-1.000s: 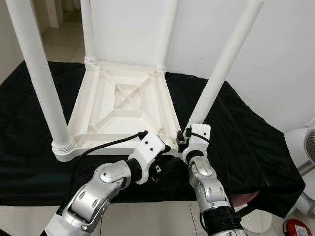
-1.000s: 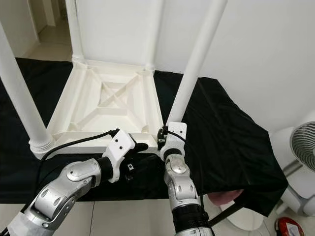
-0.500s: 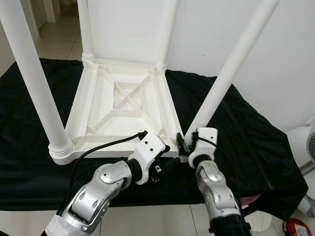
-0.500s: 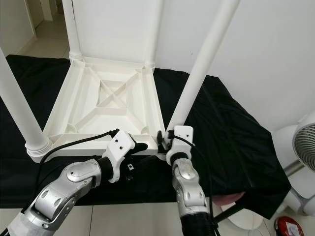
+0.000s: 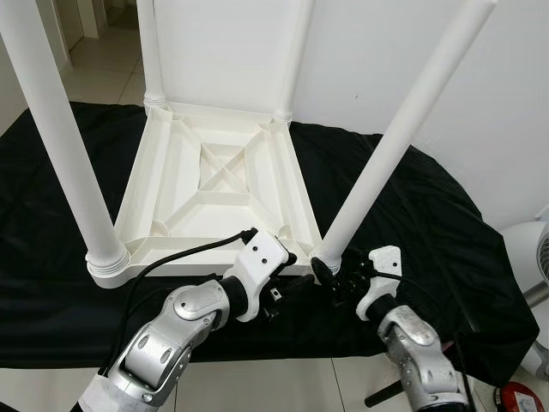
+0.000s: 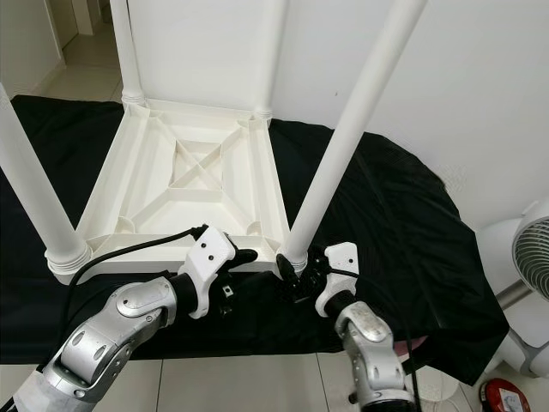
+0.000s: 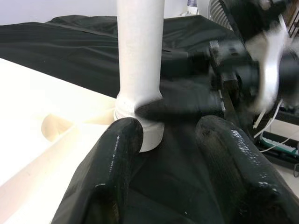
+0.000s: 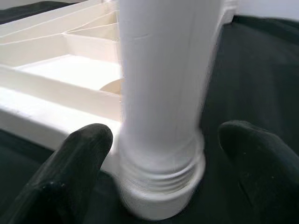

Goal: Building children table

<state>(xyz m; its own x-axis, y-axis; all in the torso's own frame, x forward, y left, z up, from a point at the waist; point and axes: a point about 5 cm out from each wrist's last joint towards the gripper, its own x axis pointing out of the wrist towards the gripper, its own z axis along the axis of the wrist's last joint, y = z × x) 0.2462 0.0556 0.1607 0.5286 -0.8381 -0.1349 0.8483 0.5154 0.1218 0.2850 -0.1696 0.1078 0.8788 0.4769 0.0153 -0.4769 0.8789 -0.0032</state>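
**Upside-down children's table, both grippers at its near right leg**

The white plastic table lies upside down on a black cloth that covers the surface under it, its ribbed underside facing up and its four legs pointing at the ceiling. Its top sits toward the left half of the cloth, with the far edge close to the white wall and the near edge just short of the cloth's front edge. The near left leg stands in its corner socket and leans slightly outward to the left. The two far legs rise nearly straight from the far corners.

The near right leg is the one being handled. Its long axis runs from the near right corner socket up and away to the right, clearly tilted rather than upright, and its threaded collar sits at the socket.

The right gripper is at the base of this leg from the right side, its two black fingers spread wide, one on each side of the collar. They straddle the leg, and I cannot tell whether they touch it. The left gripper comes in from the near side, low over the cloth, with its fingers also apart; one finger sits in front of the collar at the table's near right corner, the other over bare cloth.

A white fan stands on the floor off the cloth's right edge.
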